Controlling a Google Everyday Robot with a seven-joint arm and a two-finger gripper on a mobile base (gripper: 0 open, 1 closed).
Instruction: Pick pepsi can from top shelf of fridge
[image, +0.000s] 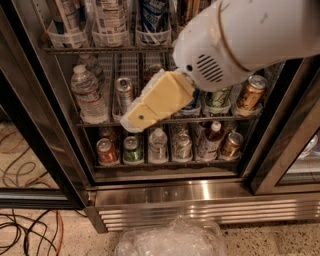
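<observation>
Top shelf, grey wire rack (100, 49), in large black-framed glass-door fridge (42, 130). Dark blue aluminium pepsi can (152, 15) upright in clear plastic cup holder (152, 36), third along from the left, top cut off by the picture edge. White lettering on the blue, words not readable. Left of it, white containers with dark small print (111, 15), each in its own holder, print also unreadable.

Middle rack: clear plastic water bottle (87, 92) with pale label, silver can (124, 91) just beside it, green-and-white can (218, 97), copper-coloured can (250, 91) tilted. No brand made out on any of them.

Bottom rack: red can (106, 151), green can (132, 150), small clear bottle with white cap (158, 144). Labels not legible.

Cream-yellow wedge-shaped gripper (136, 116) at the end of bulky white arm (240, 35). Pointing down and left, in front of the middle rack, just right of the silver can. Below the top shelf, well apart from the pepsi can. Open or closed: cannot tell. Touching or holding anything: cannot tell.

Floor: black and orange cables (25, 235) at left. Crumpled clear plastic (170, 240) before the ribbed stainless-steel base (200, 210).
</observation>
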